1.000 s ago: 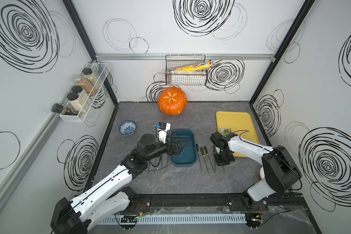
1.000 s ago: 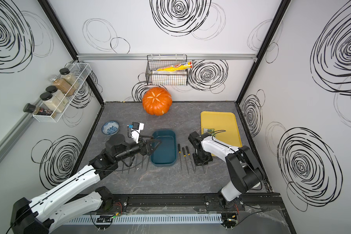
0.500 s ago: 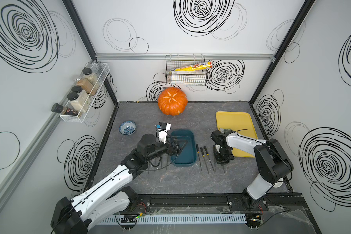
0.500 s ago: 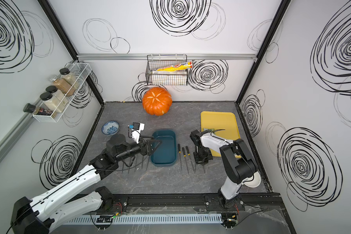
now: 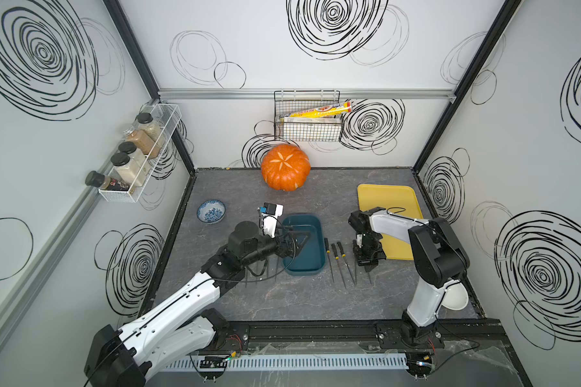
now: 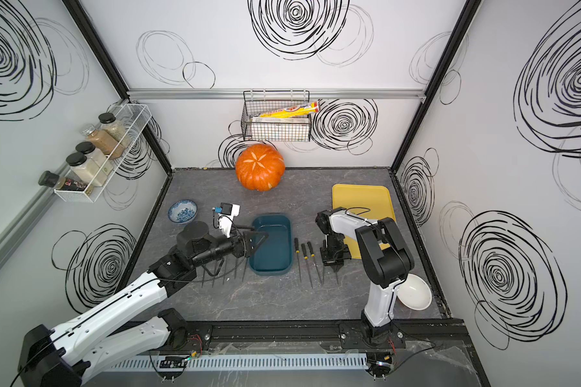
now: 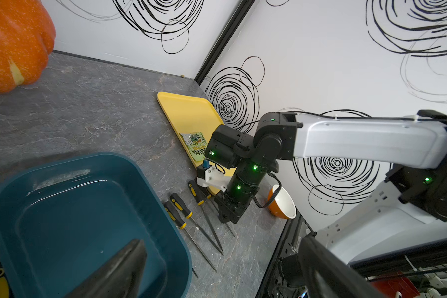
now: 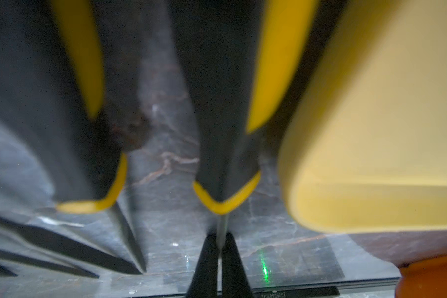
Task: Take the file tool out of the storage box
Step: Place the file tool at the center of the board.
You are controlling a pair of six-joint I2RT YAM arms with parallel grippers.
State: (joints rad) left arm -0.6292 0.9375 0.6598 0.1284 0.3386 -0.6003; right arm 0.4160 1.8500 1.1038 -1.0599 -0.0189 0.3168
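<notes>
1. As I look through the right wrist view, I see the right gripper (image 5: 368, 266) closed tight on a file (image 8: 217, 108), its fingers (image 8: 207, 268) pinching the thin steel shaft just below the black-and-yellow handle
2. The file is outside the box (image 5: 306, 261). It sits low over the table (image 5: 282, 301), just beside the near corner of the yellow tray (image 5: 386, 201), and I cannot tell whether it touches the surface
3. Its long axis runs front to back, handle toward the back wall and tip toward the front rail, in line with the four other files (image 5: 337, 261) lying between it and the box
4. The box looks empty in the left wrist view, so I judge the lift-out done and the set-down the step in hand
5. The left gripper (image 5: 297, 239) hangs wide open over the box's left rim with nothing in it, well apart from the file, so the right arm is the nearer by far
6. The coming move turns on this: the file lies straight between the right fingers, so I expect that letting go would leave it parallel to its neighbours and clear of the tray
</notes>
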